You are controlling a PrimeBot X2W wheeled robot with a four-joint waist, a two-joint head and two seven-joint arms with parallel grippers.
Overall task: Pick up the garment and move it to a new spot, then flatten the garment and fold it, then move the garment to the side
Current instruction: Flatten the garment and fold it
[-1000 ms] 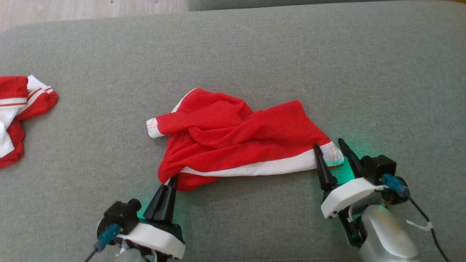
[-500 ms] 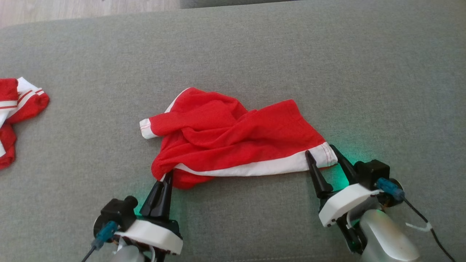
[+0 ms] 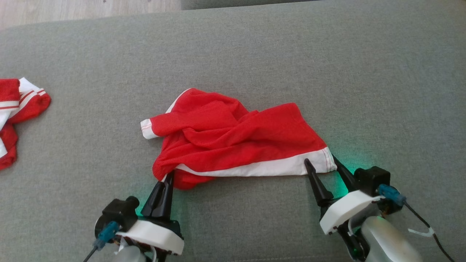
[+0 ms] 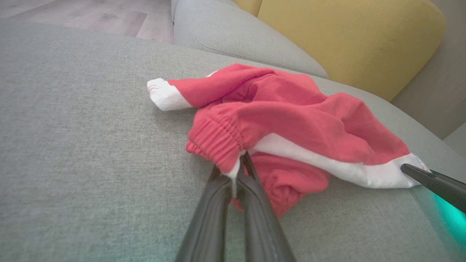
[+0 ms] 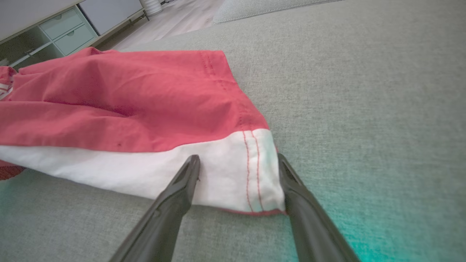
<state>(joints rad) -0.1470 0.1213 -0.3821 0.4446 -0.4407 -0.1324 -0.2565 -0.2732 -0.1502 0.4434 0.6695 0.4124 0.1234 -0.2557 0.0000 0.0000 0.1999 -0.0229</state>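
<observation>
Our right gripper (image 3: 320, 159) has eased back toward us, jaws apart astride the white hem corner (image 3: 325, 161) of the red garment (image 3: 236, 138), which lies mid grey cushion (image 3: 327, 72). Our left gripper (image 3: 168, 175) is clamped on the near-left waistband (image 4: 218, 134). Closing this shallow, we may miss the corner and drag the garment lopsided.

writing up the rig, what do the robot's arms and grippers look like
The left gripper and right gripper each have two long tapered black fingers on a white housing, plus a blue connector with a dark cable. The right forearm is silver. A green light glows beneath.
</observation>
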